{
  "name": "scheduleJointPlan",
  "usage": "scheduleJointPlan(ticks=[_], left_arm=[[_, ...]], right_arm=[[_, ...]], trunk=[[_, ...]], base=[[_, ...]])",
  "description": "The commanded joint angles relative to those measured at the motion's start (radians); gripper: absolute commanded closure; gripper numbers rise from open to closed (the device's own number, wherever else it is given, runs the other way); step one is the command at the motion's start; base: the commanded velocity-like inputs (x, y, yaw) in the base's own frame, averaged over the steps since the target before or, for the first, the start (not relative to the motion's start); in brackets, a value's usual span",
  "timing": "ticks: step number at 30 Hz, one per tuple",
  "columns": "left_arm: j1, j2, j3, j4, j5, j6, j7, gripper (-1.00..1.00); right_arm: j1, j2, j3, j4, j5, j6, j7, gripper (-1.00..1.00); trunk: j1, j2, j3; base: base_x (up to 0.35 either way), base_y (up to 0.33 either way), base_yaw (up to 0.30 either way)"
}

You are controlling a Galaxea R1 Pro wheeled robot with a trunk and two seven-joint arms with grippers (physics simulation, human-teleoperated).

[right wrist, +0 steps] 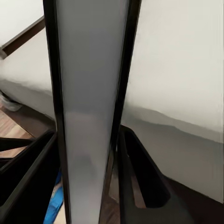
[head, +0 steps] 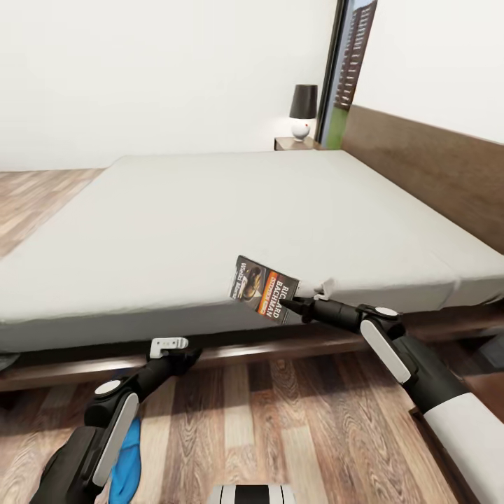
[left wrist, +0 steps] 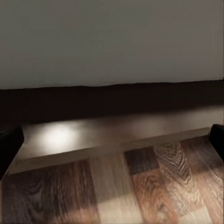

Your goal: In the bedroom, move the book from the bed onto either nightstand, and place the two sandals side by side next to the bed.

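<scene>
The book, a thick one with a dark cover and an orange band, hangs in the air just off the near edge of the bed, with my right gripper shut on its right end. In the right wrist view the book shows edge-on between the two dark fingers. My left gripper is held low by the bed's dark wooden frame and stands open, holding nothing. A blue sandal lies on the floor under my left arm, partly covered by it. A nightstand stands beyond the far side of the bed.
A lamp with a black shade and white base stands on the nightstand. The brown headboard runs along the right. Wood-plank floor lies between me and the bed. A dark-framed window is behind the nightstand.
</scene>
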Motion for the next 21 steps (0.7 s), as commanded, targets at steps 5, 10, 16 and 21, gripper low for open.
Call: scheduleJointPlan(ticks=[5, 10, 16, 21], left_arm=[[-0.001, 0.000, -0.001, -0.001, 0.005, 0.006, 0.000, -1.00], [-0.001, 0.001, -0.001, -0.001, 0.005, 0.006, 0.001, -1.00], [-0.001, 0.000, -0.001, -0.001, 0.006, 0.006, 0.001, -1.00], [-0.001, 0.000, -0.001, 0.011, 0.005, 0.006, 0.002, -1.00]], right_arm=[[-0.001, -0.001, 0.001, -0.001, -0.014, 0.009, -0.002, 1.00], [-0.001, -0.001, 0.001, -0.001, -0.014, 0.009, -0.002, 1.00], [-0.001, -0.001, 0.001, -0.001, -0.014, 0.009, -0.002, 1.00], [-0.001, -0.001, 0.002, -0.001, -0.014, 0.009, -0.002, 1.00]], trunk=[[0.000, 0.000, -0.001], [0.000, 0.000, -0.001], [0.000, 0.000, -0.001], [0.000, 0.000, -0.001]], base=[[0.000, 0.000, 0.281], [0.000, 0.000, 0.281], [0.000, 0.000, 0.281], [0.000, 0.000, 0.281]])
